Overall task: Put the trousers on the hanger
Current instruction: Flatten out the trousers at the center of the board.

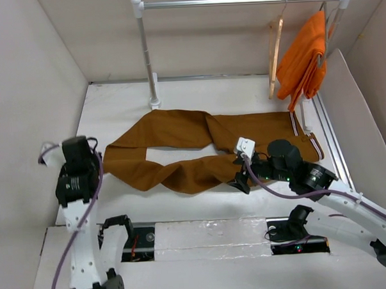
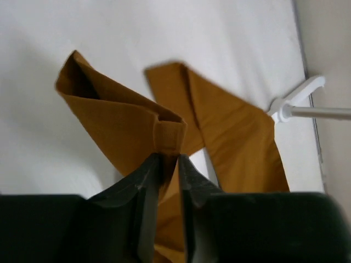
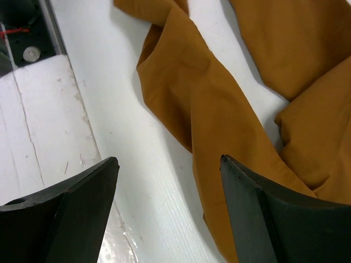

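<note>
The left gripper (image 2: 169, 164) is clenching a folded cuff of the trousers (image 2: 120, 123). The right gripper (image 3: 169, 161) is hovering released, jaws spread, over a leg.

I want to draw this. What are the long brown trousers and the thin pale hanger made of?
The long rust-brown trousers look like matte woven cloth: they fold and crease softly. The slim pale triangular hanger looks like light wood by its tan colour, though too small for certainty.

Setting: robotics lab test cell. Plain pale panels (image 1: 23, 75) are enclosing a white tabletop (image 1: 114, 109); a clothes rail (image 1: 238, 0) is standing well beyond the right gripper (image 1: 238, 181).
</note>
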